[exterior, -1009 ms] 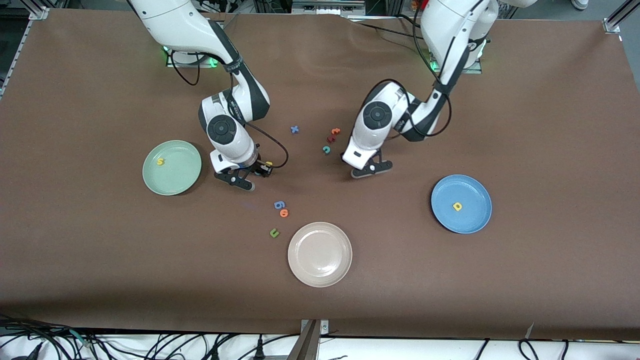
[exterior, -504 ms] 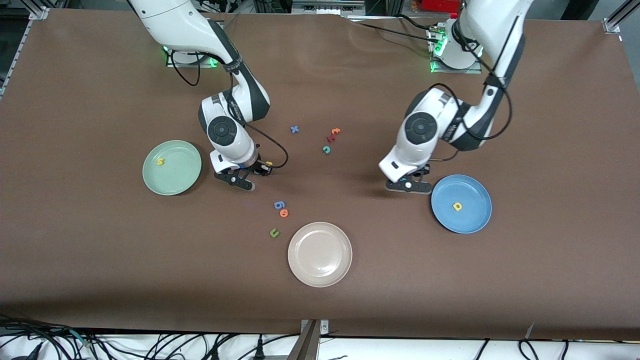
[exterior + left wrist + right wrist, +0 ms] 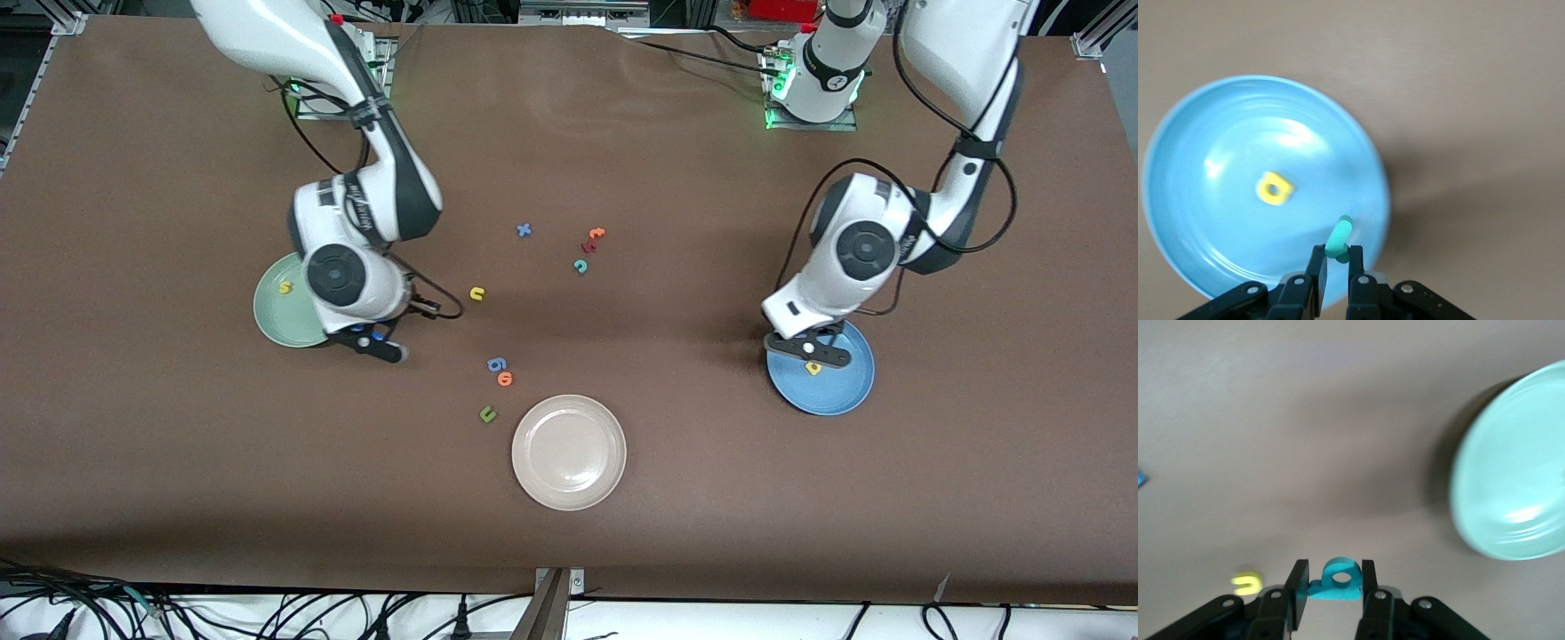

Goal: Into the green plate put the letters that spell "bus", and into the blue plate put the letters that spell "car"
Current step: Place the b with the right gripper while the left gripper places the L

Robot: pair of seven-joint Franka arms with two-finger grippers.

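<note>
Left gripper (image 3: pixel 1335 263): up in the air over the rim of the blue plate (image 3: pixel 840 396), on the side toward the robots' bases; fingers clenched on a small teal letter (image 3: pixel 1338 238), seen edge-on in the left wrist view, so which letter it is cannot be told.

Right gripper (image 3: pixel 1331 585): up in the air over bare table just beside the green plate (image 3: pixel 276 324), off its edge toward the middle of the table; jaws grasping the teal b (image 3: pixel 1339 580), its round hole showing between the fingers.

Green plate: toward the right arm's end of the table; holds the yellow s (image 3: pixel 284 287); part of its rim covered by the right arm in the front view.

Blue plate: toward the left arm's end of the table; holds the yellow a (image 3: pixel 1273 189), lying flat near the plate's middle.

Yellow u (image 3: pixel 477 293): on the table, toward the middle from the green plate, clear of both plates.

Teal c (image 3: pixel 581 266): on the table near its middle; just beside it, closer to the robots' bases, a dark red letter (image 3: pixel 588 246) and an orange arch-shaped one.

Blue x (image 3: pixel 524 230): on the table, near that cluster, toward the right arm's end.

Blue b-shaped letter (image 3: pixel 496 364) and orange o (image 3: pixel 505 379): touching or nearly so, nearer the front camera than the yellow u.

Green u (image 3: pixel 487 413): just beside the cream plate (image 3: pixel 569 471).

Cream plate: nearest the front edge of the table.
</note>
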